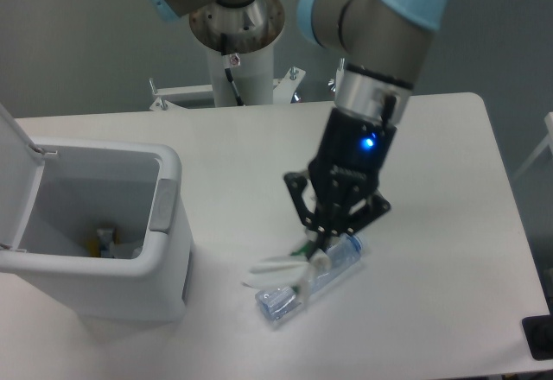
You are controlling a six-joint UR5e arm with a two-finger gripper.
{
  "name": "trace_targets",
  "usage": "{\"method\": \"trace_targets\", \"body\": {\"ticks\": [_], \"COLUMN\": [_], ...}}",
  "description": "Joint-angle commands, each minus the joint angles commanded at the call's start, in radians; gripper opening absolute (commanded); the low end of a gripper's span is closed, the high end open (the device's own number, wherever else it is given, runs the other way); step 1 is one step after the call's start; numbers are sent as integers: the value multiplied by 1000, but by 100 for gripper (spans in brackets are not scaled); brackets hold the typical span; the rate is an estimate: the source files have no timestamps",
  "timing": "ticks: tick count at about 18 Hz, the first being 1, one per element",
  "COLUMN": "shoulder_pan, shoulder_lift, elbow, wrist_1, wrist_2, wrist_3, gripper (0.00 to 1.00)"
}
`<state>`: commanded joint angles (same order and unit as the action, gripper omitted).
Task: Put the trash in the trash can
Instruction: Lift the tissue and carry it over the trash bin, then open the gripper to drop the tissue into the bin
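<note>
Pincer: the pincer point(318, 243) points down over the front middle of the worktop, its black fingers point(302, 216) drawn in to a point on the white wrapper; it looks clamped on it.
Wrapper: the crumpled white wrapper point(285, 264) with a green mark sits right at the fingertips, its loose white edge trailing to the left and hanging in the air well above the bottle.
Bottle: the clear bottle point(309, 281), tinged blue, lies on its side on the worktop well below the pincer, slanting from lower left to upper right.
Arm: the grey arm point(371, 78) with light blue joint caps leans in from the upper right, and a blue light glows on the wrist.
Trash can: the white trash can point(130, 250) stands at the left, well apart from the bottle, its lid point(15, 160) up; some small items lie inside on the bottom.
Worktop: the white worktop point(432, 190) carries the can and the bottle.
</note>
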<state>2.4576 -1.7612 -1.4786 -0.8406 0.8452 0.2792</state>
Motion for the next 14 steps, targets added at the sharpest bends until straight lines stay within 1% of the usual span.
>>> {"method": "trace_targets", "body": {"ticks": [2, 5, 6, 7, 8, 9, 10, 11, 12, 13, 14], "shoulder_pan": [-43, -126, -138, -143, -144, -146, -152, -160, -161, -163, -163], "shoulder_lift": [32, 52, 61, 69, 72, 83, 85, 86, 86, 85, 82], "elbow": [-34, -72, -87, -109, -132, -144, -155, -163, -166, -164, -161], "wrist_1": [0, 3, 3, 6, 14, 14, 15, 18, 18, 18, 21], "wrist_2": [-3, 2, 3, 6, 11, 14, 14, 14, 14, 14, 14], "wrist_3": [0, 0, 0, 5, 6, 9, 14, 17, 20, 21, 23], "gripper": [0, 0, 1, 5, 6, 9, 16, 33, 63, 74, 90]}}
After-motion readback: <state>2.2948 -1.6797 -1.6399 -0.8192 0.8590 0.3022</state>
